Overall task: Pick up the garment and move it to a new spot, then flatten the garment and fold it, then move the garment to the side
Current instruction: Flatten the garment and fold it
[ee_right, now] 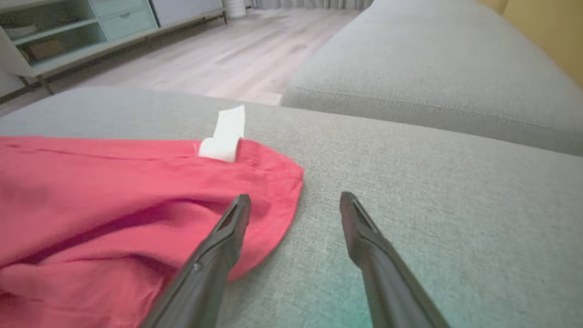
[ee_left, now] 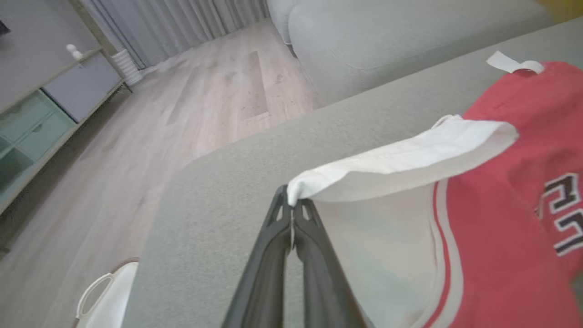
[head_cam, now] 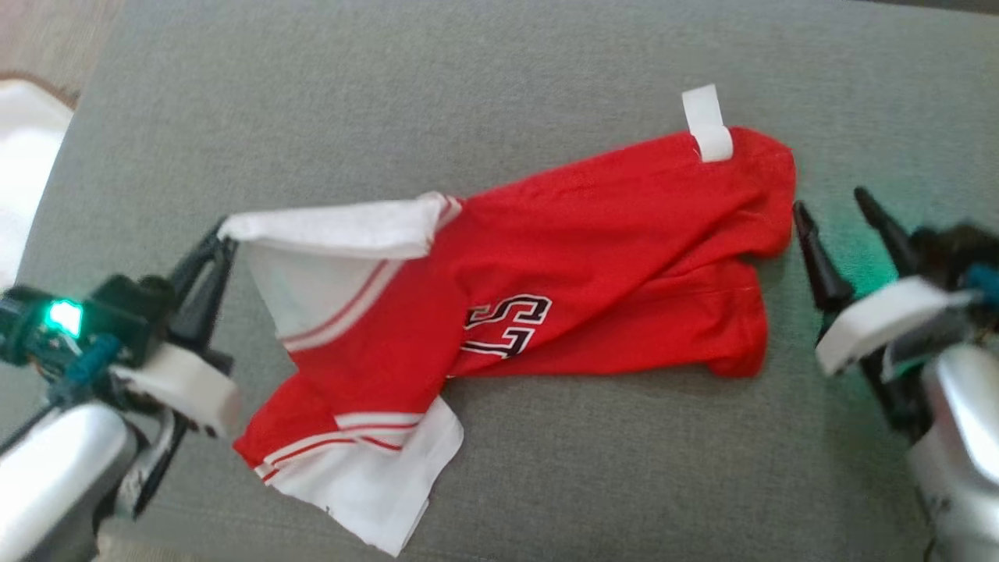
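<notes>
The red-and-white jersey garment (head_cam: pixel 593 265) lies crumpled on the grey fabric cushion (head_cam: pixel 546 70), where the jaws of the left gripper (head_cam: pixel 224 232) pinch only its white corner and may slip under a pull, while those of the right gripper (head_cam: pixel 831 201) stand wide and empty.

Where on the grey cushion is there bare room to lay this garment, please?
Bare cushion lies beyond the garment and along its near side. Crowded at its ends: left jaws shut on the hem, right jaws open beside it.
</notes>
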Motion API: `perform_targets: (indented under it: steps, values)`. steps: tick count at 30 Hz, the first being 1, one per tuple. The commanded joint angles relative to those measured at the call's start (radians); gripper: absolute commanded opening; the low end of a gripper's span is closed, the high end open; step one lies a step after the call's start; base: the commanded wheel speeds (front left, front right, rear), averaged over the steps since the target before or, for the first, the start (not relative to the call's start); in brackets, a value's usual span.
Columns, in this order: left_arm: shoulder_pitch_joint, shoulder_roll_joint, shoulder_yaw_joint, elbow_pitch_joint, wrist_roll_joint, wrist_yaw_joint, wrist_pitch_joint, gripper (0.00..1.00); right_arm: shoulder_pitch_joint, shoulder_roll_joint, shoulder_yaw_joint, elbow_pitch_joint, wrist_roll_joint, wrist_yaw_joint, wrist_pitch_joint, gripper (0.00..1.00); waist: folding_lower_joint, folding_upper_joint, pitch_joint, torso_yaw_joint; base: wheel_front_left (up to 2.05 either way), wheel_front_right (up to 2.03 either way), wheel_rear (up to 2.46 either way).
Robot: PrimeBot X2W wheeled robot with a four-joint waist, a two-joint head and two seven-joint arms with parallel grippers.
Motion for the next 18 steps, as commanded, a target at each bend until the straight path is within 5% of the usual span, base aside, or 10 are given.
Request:
perform_targets:
  steps: [1,8,18]
  values:
    - [-0.054,0.042,0.058,-0.004,0.001,-0.005,-0.010,0.00,-0.040,-0.023,0.027,-0.013,0.020,-0.001,0.022,1.00,-0.0001,0.0000,0.015,0.013,0.00,0.00,0.00]
    - [-0.110,0.001,0.054,0.066,0.016,-0.037,-0.033,0.00,-0.191,-0.085,0.107,0.087,0.127,-0.001,0.130,1.00,-0.0001,0.0000,0.038,0.039,0.00,0.00,0.00]
    - [-0.151,-0.051,0.025,0.128,0.031,-0.075,-0.044,0.00,-0.302,-0.107,0.209,0.201,0.175,-0.001,0.135,1.00,-0.0001,0.0000,0.048,0.067,0.00,0.00,0.00]
